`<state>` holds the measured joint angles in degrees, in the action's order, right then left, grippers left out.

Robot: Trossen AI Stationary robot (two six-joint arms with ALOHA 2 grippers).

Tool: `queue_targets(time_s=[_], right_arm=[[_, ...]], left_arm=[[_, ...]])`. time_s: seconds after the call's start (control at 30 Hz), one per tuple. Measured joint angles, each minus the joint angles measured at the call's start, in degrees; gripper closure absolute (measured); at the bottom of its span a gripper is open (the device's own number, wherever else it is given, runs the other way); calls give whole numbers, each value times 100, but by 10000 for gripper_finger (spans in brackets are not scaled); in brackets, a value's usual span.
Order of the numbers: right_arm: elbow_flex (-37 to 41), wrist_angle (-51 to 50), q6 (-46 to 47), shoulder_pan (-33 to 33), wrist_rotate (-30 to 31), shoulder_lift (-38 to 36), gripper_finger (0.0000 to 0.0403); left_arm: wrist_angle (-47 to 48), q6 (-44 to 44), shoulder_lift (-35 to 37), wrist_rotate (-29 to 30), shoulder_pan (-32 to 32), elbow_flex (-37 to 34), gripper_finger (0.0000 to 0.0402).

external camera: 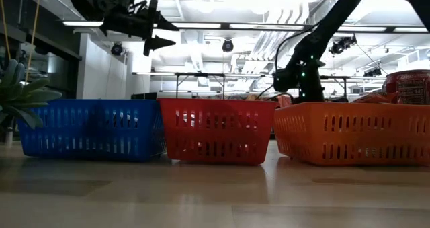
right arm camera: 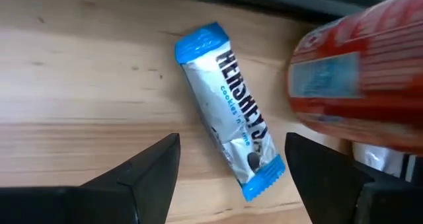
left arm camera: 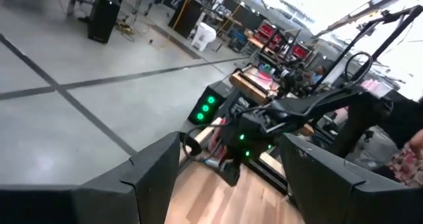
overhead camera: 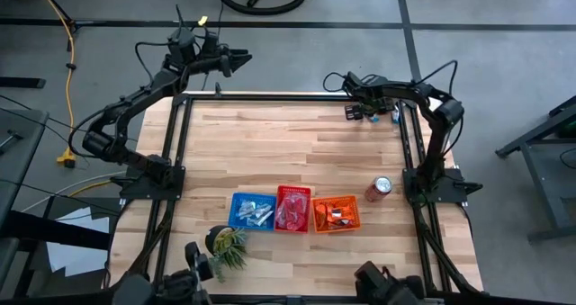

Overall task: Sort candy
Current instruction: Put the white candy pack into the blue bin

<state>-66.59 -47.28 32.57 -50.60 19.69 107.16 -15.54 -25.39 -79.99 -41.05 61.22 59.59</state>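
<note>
A blue-and-silver candy packet [right arm camera: 228, 102] lies flat on the wooden table [overhead camera: 270, 152] near its far right corner [overhead camera: 353, 113]. My right gripper [right arm camera: 232, 141] hangs open just above the packet, pointing steeply down, one finger on either side of its near end without touching it [overhead camera: 354, 96]. My left gripper [overhead camera: 238, 60] is open and level, high up beyond the table's far left edge [external camera: 158, 33]. At the near side stand a blue basket [overhead camera: 253, 209], a red basket [overhead camera: 292, 208] and an orange basket [overhead camera: 335, 213], each with candy inside.
A red can [right arm camera: 360, 78] lies close beside the candy packet. Another red can [overhead camera: 379, 188] stands right of the orange basket. A small potted plant [overhead camera: 227, 245] is at the near left. A dark frame [overhead camera: 180, 143] borders the table.
</note>
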Motion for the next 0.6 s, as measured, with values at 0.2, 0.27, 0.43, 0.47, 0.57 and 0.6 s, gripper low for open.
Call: queue_targets(time_s=[0.2,0.27,0.43,0.47,0.57,0.6], right_arm=[[-19,212,-244,-5,-86,219,189],[-25,226,-307,-3,-119,247,221],[-20,187,-565,3,-228,232,336],[-17,139,-599,28,-235,217,363],[11,26,-604,180,-329,157,386],[11,42,-580,271,-359,147,381]], left_arm=[[-145,-139,0,40,-28,0,154],[-152,-147,0,73,-27,0,154],[-152,-247,0,80,-27,0,154],[-148,-252,0,80,-27,0,154],[-152,-254,0,80,-27,0,154],[-149,-254,0,80,-27,0,154]])
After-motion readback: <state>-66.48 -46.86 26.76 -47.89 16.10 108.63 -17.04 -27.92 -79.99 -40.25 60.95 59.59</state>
